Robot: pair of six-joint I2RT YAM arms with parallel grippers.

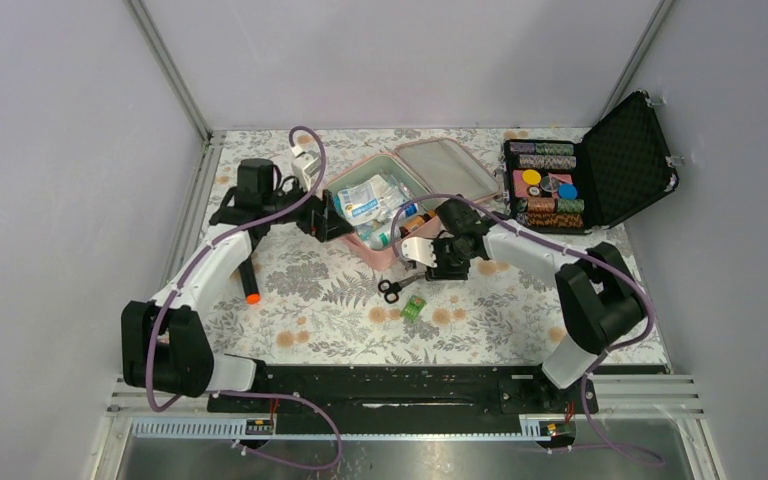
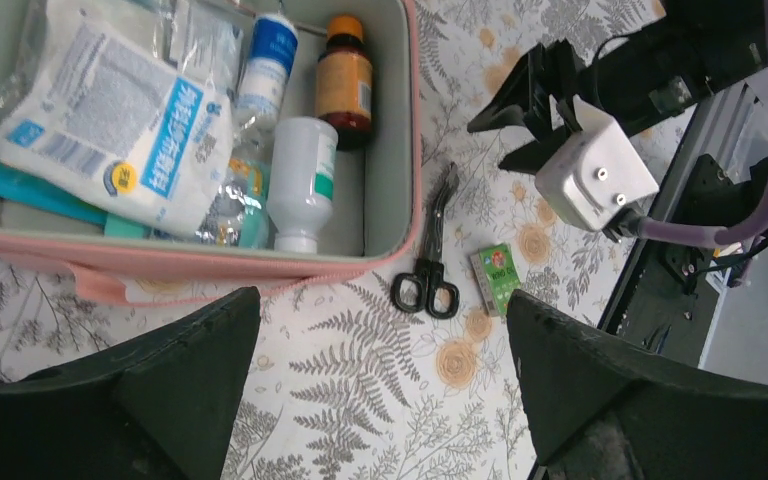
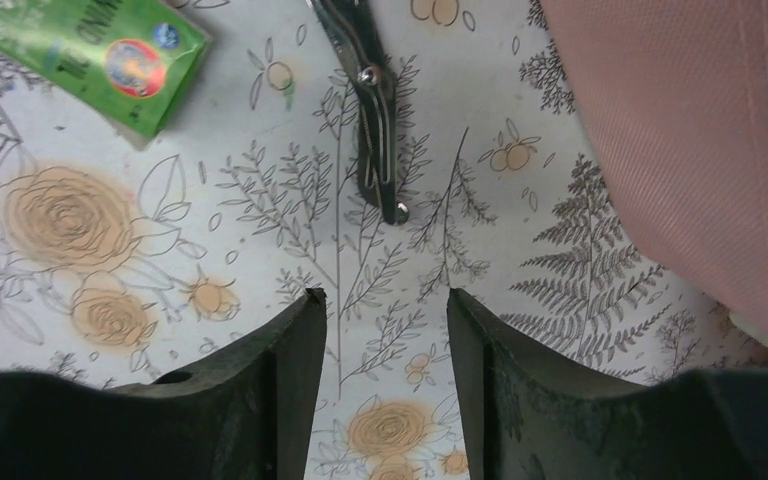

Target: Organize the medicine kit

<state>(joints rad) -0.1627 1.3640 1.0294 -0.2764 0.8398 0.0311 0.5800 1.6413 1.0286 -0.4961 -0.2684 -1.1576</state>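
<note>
The pink medicine kit (image 1: 378, 252) lies open at the back middle, its lid (image 1: 450, 165) flat behind it. It holds a white gauze packet (image 2: 110, 130), a white bottle (image 2: 302, 180), a brown bottle (image 2: 344, 80) and a blue-white tube (image 2: 268, 60). Black-handled scissors (image 1: 392, 290) and a small green box (image 1: 413, 308) lie on the cloth in front of the kit. My left gripper (image 1: 325, 224) is open and empty at the kit's left front corner (image 2: 160, 268). My right gripper (image 3: 385, 297) is open and empty, low over the cloth just past the scissors' tips (image 3: 375, 130), beside the kit's pink wall (image 3: 700, 150).
A black foam-lined case (image 1: 590, 175) with colourful chips stands open at the back right. A thick black tube with an orange end (image 1: 248, 280) lies at the left. The table has a floral cloth (image 1: 330, 320); grey walls close in on both sides.
</note>
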